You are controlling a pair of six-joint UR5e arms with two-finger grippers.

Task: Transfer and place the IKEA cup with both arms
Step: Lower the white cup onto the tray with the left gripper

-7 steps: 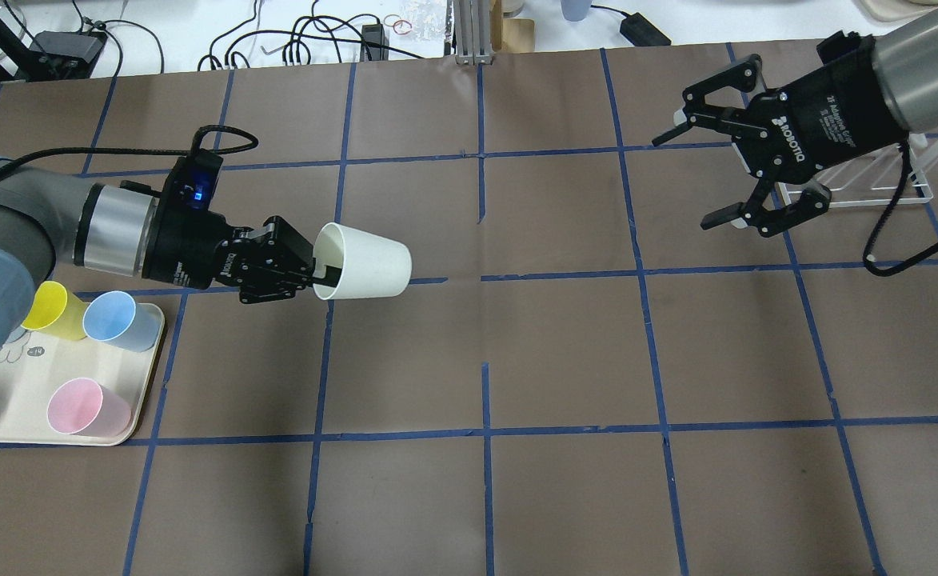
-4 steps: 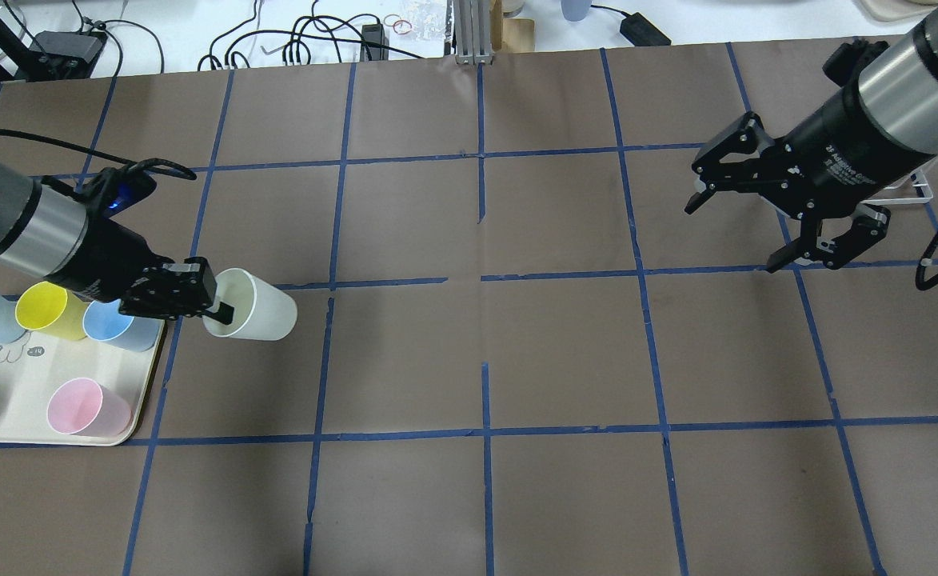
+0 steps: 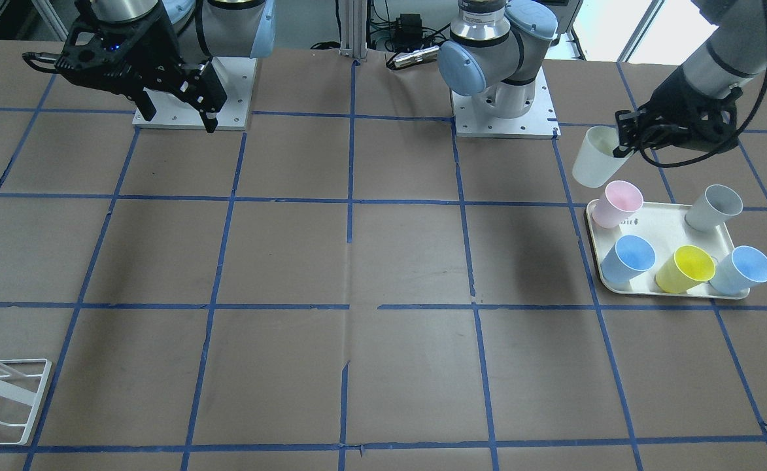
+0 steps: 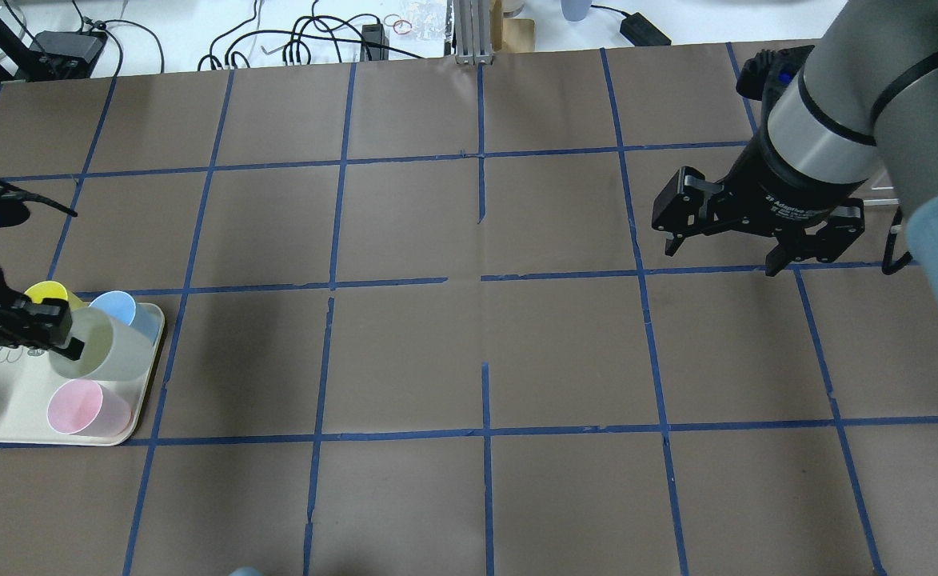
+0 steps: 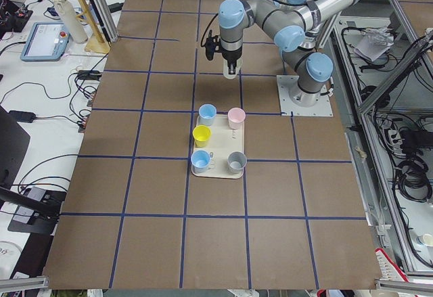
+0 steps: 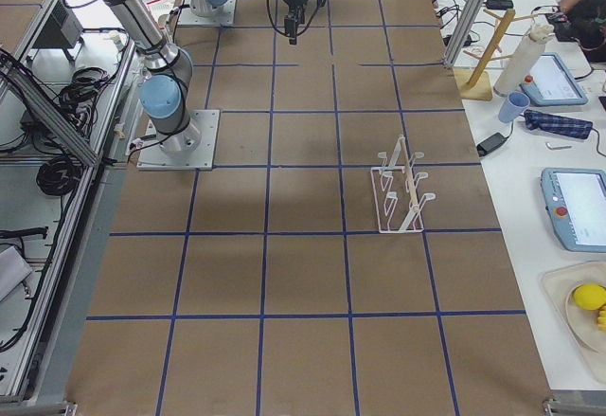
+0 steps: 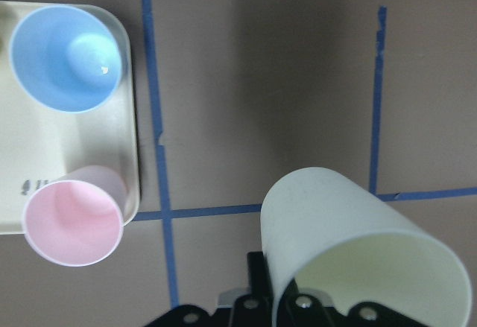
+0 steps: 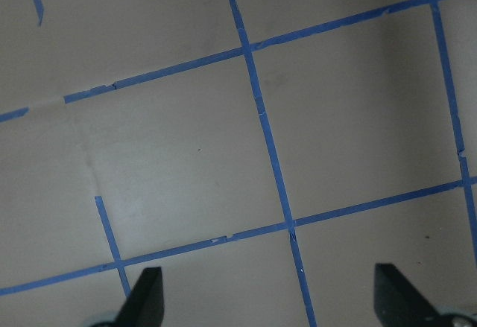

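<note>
One tray (image 3: pixel 664 221) sat loaded; well apart from it the right gripper (image 3: pixel 180 124) gaped wide, empty; the left gripper (image 3: pixel 620 149) pinched the cream cup (image 3: pixel 592 165) by its rim, tilted, raised near the tray's edge. Clearing the pink cup (image 3: pixel 618 201) first seemed wise.

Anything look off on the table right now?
Only the IKEA cup: the left pincer grips it by the rim, tipped sideways in the air near the tray. Nothing on the tray looks toppled or spilled.

IKEA cup (image 4: pixel 109 352) in left pincer (image 4: pixel 70 342), from mid-table back to beside the tray (image 4: pixel 13 400)
</note>
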